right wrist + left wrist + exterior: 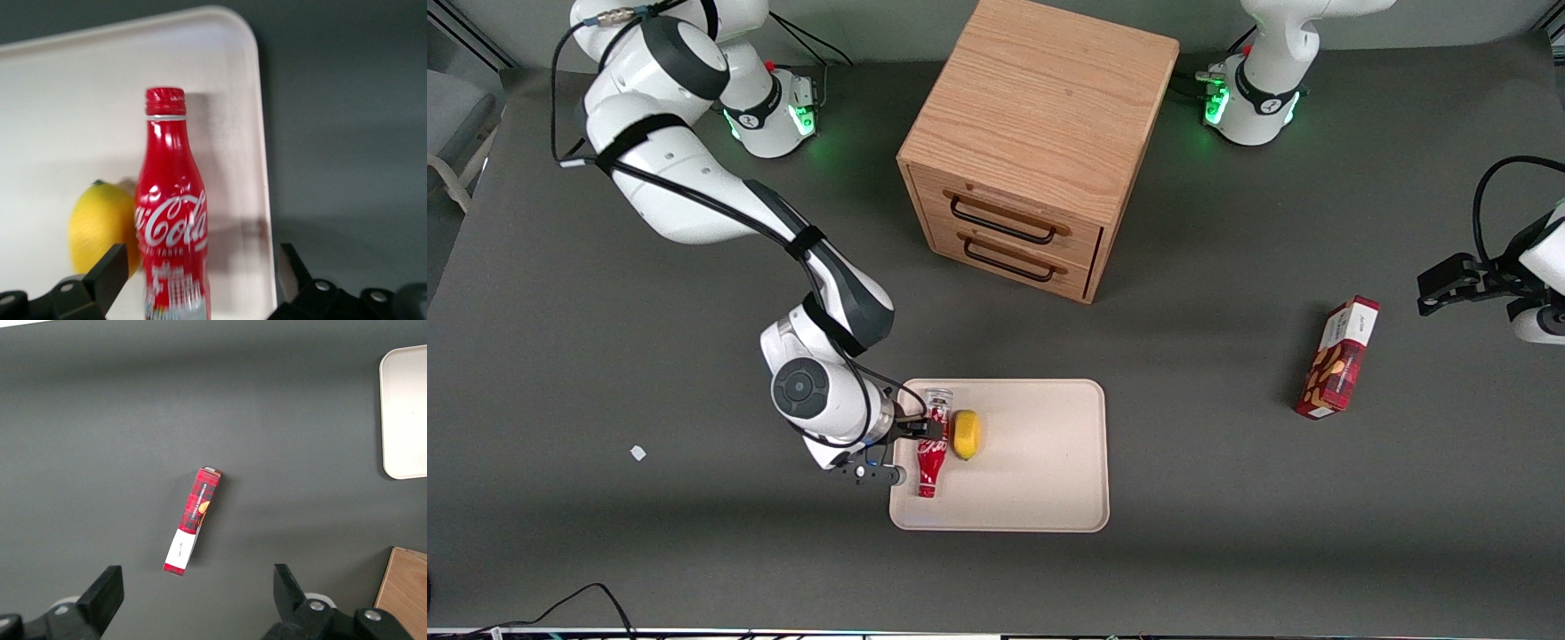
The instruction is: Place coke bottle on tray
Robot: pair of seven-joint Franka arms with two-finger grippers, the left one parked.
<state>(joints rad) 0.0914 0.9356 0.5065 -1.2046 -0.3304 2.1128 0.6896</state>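
Observation:
The coke bottle (930, 458) lies on the beige tray (1040, 462), close to the tray's rim toward the working arm's end. Its narrow red neck points toward the front camera and its silvery wide end points away. My right gripper (927, 430) is open and straddles the bottle's wide part. In the right wrist view the gripper (200, 280) has a finger on each side of the bottle (170, 200), with gaps showing on both sides, over the tray (67, 100).
A yellow lemon (966, 435) lies on the tray beside the bottle, also seen in the right wrist view (100, 227). A wooden drawer cabinet (1032, 142) stands farther back. A red snack box (1338, 357) lies toward the parked arm's end.

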